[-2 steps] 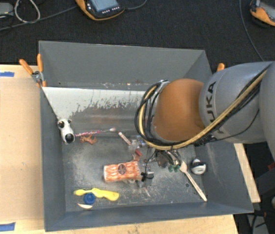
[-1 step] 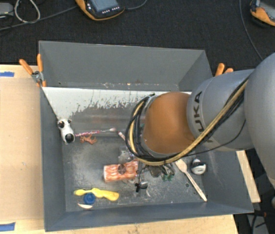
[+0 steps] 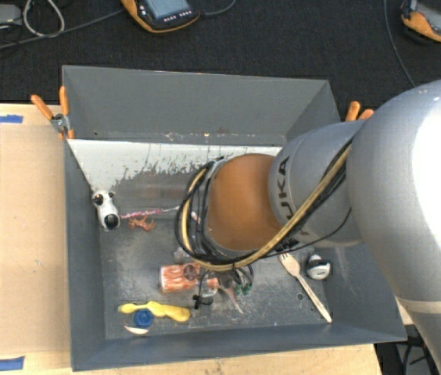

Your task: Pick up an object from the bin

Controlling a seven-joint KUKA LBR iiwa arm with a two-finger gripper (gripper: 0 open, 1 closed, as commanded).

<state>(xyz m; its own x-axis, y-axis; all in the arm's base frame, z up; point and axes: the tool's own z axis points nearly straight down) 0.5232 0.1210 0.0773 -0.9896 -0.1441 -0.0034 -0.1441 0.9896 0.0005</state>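
Observation:
My gripper (image 3: 202, 293) reaches down in the front middle of the bin, mostly hidden under the arm's orange cover. Its lower end stands against the right end of a shiny copper-coloured wrapped thing (image 3: 176, 278) lying on the bin floor. Just right of the gripper lies a small green and white thing (image 3: 242, 287). In front of it, near the front wall, rests a yellow piece with a blue cap (image 3: 152, 312).
A wooden spoon (image 3: 305, 284) and a round black-and-white knob (image 3: 318, 269) lie at the right. A white cylinder with a dark end (image 3: 107, 210) and a small pink-brown scrap (image 3: 139, 223) sit at the back left. The arm covers the bin's middle and right.

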